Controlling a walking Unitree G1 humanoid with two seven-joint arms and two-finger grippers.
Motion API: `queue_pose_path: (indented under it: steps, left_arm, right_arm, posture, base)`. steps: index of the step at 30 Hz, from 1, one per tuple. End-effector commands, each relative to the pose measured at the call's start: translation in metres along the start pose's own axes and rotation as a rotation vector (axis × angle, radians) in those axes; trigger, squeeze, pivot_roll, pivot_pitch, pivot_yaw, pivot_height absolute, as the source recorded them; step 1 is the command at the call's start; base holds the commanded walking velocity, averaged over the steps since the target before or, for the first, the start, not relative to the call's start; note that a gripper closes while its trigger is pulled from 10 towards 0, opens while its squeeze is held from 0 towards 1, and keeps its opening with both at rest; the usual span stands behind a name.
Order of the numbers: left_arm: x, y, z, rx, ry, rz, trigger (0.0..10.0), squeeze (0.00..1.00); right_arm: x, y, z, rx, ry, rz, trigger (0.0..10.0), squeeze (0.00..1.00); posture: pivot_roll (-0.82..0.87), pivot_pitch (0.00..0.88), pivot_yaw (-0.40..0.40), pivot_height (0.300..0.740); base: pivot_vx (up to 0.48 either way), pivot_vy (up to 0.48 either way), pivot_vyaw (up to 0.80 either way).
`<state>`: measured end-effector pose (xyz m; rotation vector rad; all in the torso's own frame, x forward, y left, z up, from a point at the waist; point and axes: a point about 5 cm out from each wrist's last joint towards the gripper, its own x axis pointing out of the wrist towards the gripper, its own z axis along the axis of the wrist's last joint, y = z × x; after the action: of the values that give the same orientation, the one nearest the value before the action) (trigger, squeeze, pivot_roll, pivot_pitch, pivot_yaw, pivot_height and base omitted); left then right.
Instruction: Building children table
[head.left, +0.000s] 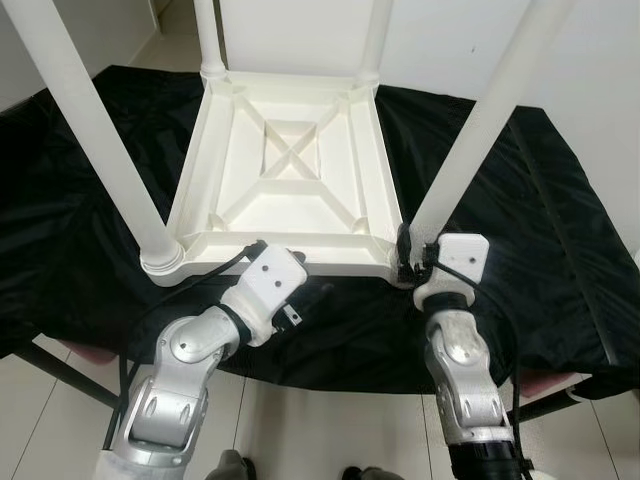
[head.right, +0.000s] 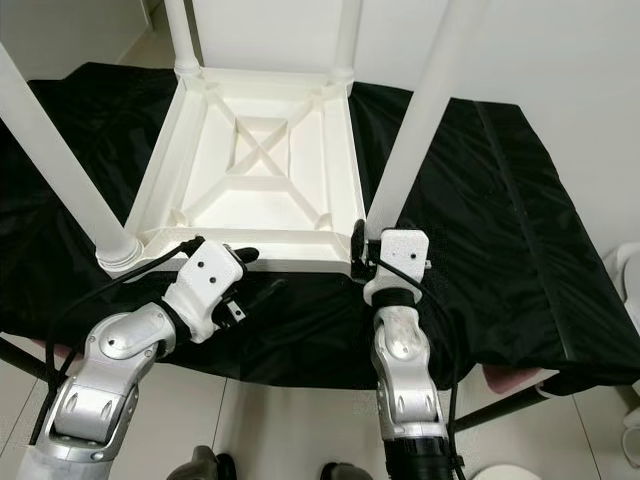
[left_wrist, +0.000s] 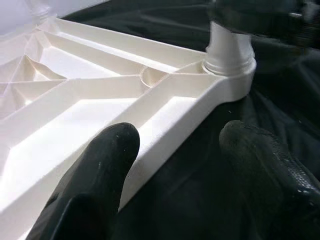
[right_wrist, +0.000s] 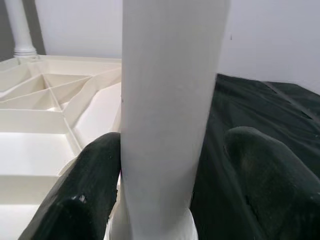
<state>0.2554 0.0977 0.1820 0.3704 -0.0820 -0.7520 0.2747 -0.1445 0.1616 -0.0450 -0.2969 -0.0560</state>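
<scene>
Already the white children's table (head.left: 290, 170) lies upside down on the black cloth (head.left: 540, 230), and all four legs stand in its corner sockets, so the building looks nearly finished; perhaps only tightening is left. At the near right corner of the tabletop, the right gripper (right_wrist: 170, 175) has wide jaws around the near right leg (head.left: 480, 130), one finger touching it. The left gripper (left_wrist: 175, 165), jaws wide, straddles the near edge, gripping nothing.
</scene>
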Motion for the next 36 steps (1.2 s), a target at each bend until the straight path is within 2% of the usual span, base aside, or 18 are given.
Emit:
queue_pose_path:
  steps: [1,8,9,10,16,20,22,25,28,31,32,34,35,36]
  left_arm:
    - [-0.003,0.012,-0.002,0.011,0.003,0.185,10.0,0.00]
    - [-0.008,0.016,-0.003,0.030,-0.001,0.204,10.0,0.00]
    - [-0.014,0.017,-0.008,0.046,0.020,0.224,10.0,0.00]
    - [-0.017,0.018,-0.010,0.051,0.028,0.232,10.0,0.00]
    - [-0.024,0.024,-0.016,0.088,0.063,0.291,10.0,0.00]
    - [-0.038,0.027,-0.017,0.057,0.056,0.278,10.0,0.00]
    - [-0.038,0.027,-0.017,0.057,0.056,0.278,10.0,0.00]
    - [-0.054,0.020,-0.015,0.024,0.052,0.236,10.0,0.00]
    - [-0.058,0.016,-0.012,0.015,0.047,0.215,10.0,0.00]
    - [-0.065,-0.003,-0.006,0.018,0.049,0.096,10.0,0.00]
    - [-0.070,-0.017,-0.001,-0.002,0.047,-0.015,10.0,0.00]
    - [-0.070,-0.017,-0.001,-0.002,0.047,-0.015,10.0,0.00]
    - [-0.073,-0.023,0.000,-0.035,0.054,-0.067,10.0,0.00]
    - [-0.073,-0.023,0.000,-0.035,0.054,-0.067,10.0,0.00]
  right_arm:
    - [-0.008,-0.010,0.000,-0.016,-0.001,-0.008,10.0,0.00]
    - [-0.016,-0.017,0.001,-0.017,0.000,0.010,10.0,0.00]
    - [-0.026,-0.016,0.001,0.005,0.011,0.103,10.0,0.00]
    - [-0.030,-0.015,0.001,0.017,0.020,0.142,10.0,0.00]
    - [-0.038,-0.009,0.000,0.054,0.050,0.258,10.0,0.00]
    - [-0.042,-0.002,0.000,0.097,0.079,0.361,10.0,0.00]
    - [-0.042,-0.002,0.000,0.097,0.079,0.361,10.0,0.00]
    - [-0.050,0.003,0.002,0.113,0.095,0.498,10.0,0.00]
    - [-0.052,0.005,0.003,0.115,0.097,0.557,10.0,0.00]
    - [-0.053,0.008,0.006,0.078,0.091,0.698,10.0,0.00]
    - [-0.050,0.010,0.007,0.051,0.084,0.787,10.0,0.00]
    - [-0.050,0.010,0.007,0.051,0.084,0.787,10.0,0.00]
    - [-0.046,0.011,0.008,0.026,0.073,0.838,10.0,0.00]
    - [-0.046,0.011,0.008,0.026,0.073,0.838,10.0,0.00]
  posture:
    - [-0.05,0.140,-0.024,0.740]
    - [-0.06,0.146,-0.019,0.740]
    - [-0.06,0.152,-0.017,0.740]
    - [-0.06,0.152,-0.017,0.740]
    - [-0.06,0.155,-0.019,0.740]
    - [-0.05,0.169,-0.029,0.740]
    - [-0.05,0.169,-0.029,0.740]
    - [-0.04,0.171,-0.036,0.740]
    - [-0.03,0.175,-0.043,0.740]
    - [-0.03,0.177,-0.052,0.740]
    - [-0.03,0.182,-0.053,0.740]
    - [-0.03,0.182,-0.053,0.740]
    - [-0.03,0.183,-0.051,0.740]
    - [-0.03,0.183,-0.051,0.740]
  base:
    - [0.000,0.000,0.00]
    - [0.000,0.000,0.00]
    - [0.000,0.000,0.00]
    - [0.000,0.000,0.00]
    - [0.000,0.000,0.00]
    - [0.000,0.000,0.00]
    - [0.000,0.000,0.00]
    - [0.000,0.000,0.00]
    - [0.000,0.000,0.00]
    - [0.000,0.000,0.00]
    - [0.000,0.000,0.00]
    - [0.000,0.000,0.00]
    - [0.000,0.000,0.00]
    - [0.000,0.000,0.00]
